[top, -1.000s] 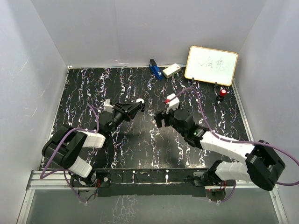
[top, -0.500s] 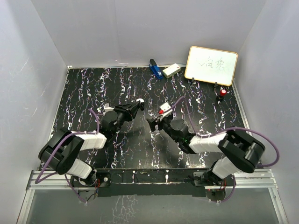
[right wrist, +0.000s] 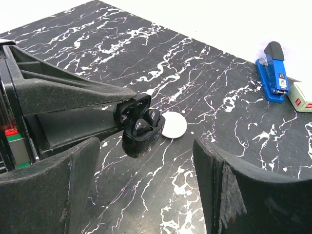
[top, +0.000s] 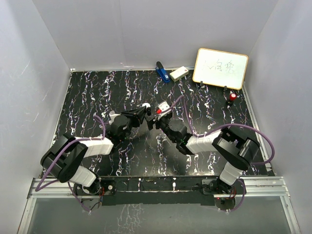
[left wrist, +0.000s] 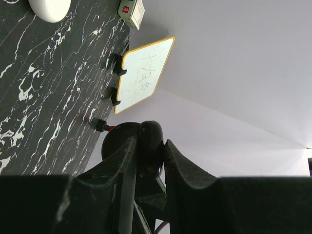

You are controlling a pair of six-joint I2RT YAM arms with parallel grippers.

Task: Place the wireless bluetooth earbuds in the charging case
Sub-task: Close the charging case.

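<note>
- We count two earbuds point(right wrist: 142, 126), dark rounded pieces seated side by side in the one charging case point(right wrist: 140, 137), which is black with its lid up.
- The case is clamped at the fingertips of the left end effector point(top: 143, 111). It sits straight ahead of the right end effector point(top: 156, 119), centred between that one's fingers.
- Compared with a second ago, the right end effector has swung in from well off to the side and now faces the left one nearly tip to tip. The right elbow has folded back toward its base, and the left end effector has edged slightly forward.
- The right end effector is spread wide and holds nothing.
- Just beyond the case from the right end effector, one white round puck point(right wrist: 174, 125) lies on the worktop point(right wrist: 204, 58).
- Farther beyond it we see one blue stapler point(right wrist: 273, 73), one small white box point(right wrist: 302, 95), one whiteboard point(top: 220, 68) and one red-capped item point(top: 233, 97).
- The left arm stretches low and forward, while the right arm bends sharply at the elbow.
</note>
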